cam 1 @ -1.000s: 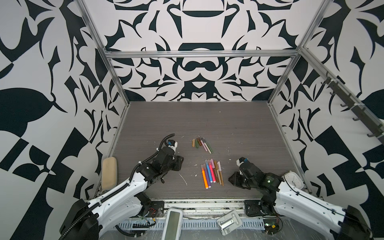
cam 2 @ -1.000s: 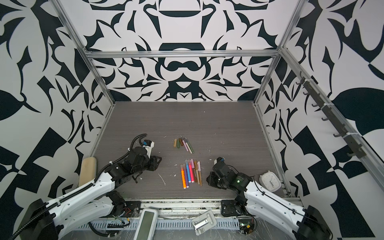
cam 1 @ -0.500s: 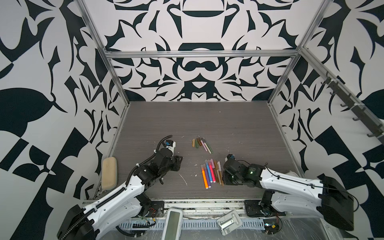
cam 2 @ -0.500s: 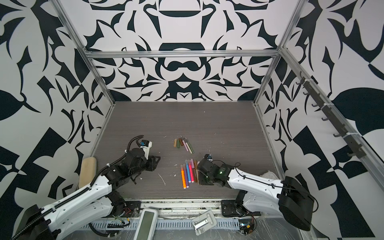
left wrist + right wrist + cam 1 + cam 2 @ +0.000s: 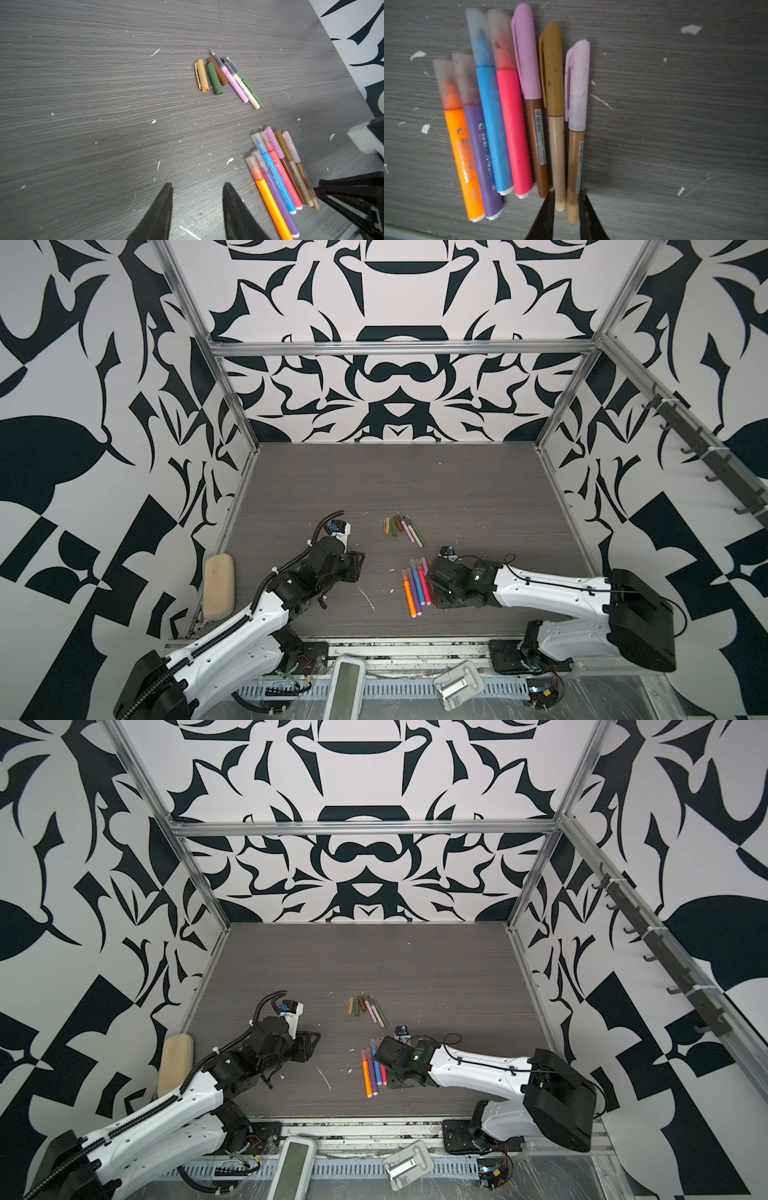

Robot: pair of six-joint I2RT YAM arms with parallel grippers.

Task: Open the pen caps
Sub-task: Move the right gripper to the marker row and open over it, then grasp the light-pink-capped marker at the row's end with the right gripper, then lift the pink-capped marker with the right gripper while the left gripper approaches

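Several capped pens (image 5: 508,128) lie in a row near the table's front, in both top views (image 5: 415,587) (image 5: 374,1069). Their pen caps (image 5: 527,52) are on and point to the back wall. My right gripper (image 5: 567,192) (image 5: 435,600) stands narrowly open. Its fingers flank the rear ends of the cream pen (image 5: 557,158) and the tan pen (image 5: 574,166). Farther back lie three loose caps (image 5: 214,78) beside three uncapped pens (image 5: 239,85). My left gripper (image 5: 197,184) (image 5: 359,562) hovers open and empty to the left of the row.
A beige pad (image 5: 219,591) rests at the table's left rim. White scraps (image 5: 368,597) dot the grey table (image 5: 374,481). The front edge (image 5: 374,635) runs close in front of the row of pens. Patterned walls close in the other three sides.
My right arm has swung left from the front right to the rear ends of the two rightmost pens in the row. The left gripper has barely shifted.
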